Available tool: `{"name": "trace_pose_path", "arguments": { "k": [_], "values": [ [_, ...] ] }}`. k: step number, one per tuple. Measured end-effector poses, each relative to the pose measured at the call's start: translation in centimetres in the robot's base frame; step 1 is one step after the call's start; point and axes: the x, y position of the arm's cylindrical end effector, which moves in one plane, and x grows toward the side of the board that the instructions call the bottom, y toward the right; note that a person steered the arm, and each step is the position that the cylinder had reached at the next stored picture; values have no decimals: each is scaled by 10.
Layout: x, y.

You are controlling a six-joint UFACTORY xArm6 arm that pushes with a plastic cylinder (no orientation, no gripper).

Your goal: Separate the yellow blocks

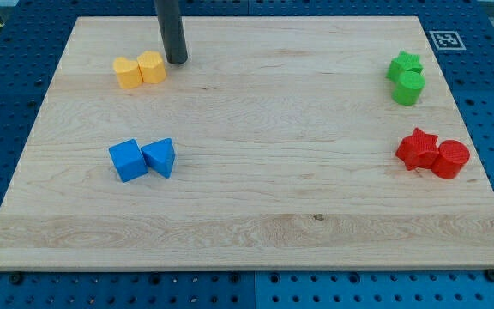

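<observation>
Rod, dark, upright; no claw fitted, so nothing to open or close. My tip (177,61) rests on the wooden board (256,215).

Yellow blocks: right yellow block (152,67) just left of the tip, apparently not touching; left yellow block (129,73) beyond it, the pair touching.

Step, as judged: approach, pair unseparated. Next push likely needs the tip entering their seam.
</observation>
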Motion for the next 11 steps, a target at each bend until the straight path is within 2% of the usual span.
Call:
{"name": "trace_pose_path", "arguments": {
  "k": [1,2,3,5,6,7,8,9,10,11],
  "values": [
    [0,-3],
    [-3,-40],
    [-3,-45],
    [-29,-52],
    [-19,-72],
    [5,-66],
    [44,-11],
    [62,25],
    [26,23],
    [-4,-13]
  ]
}}
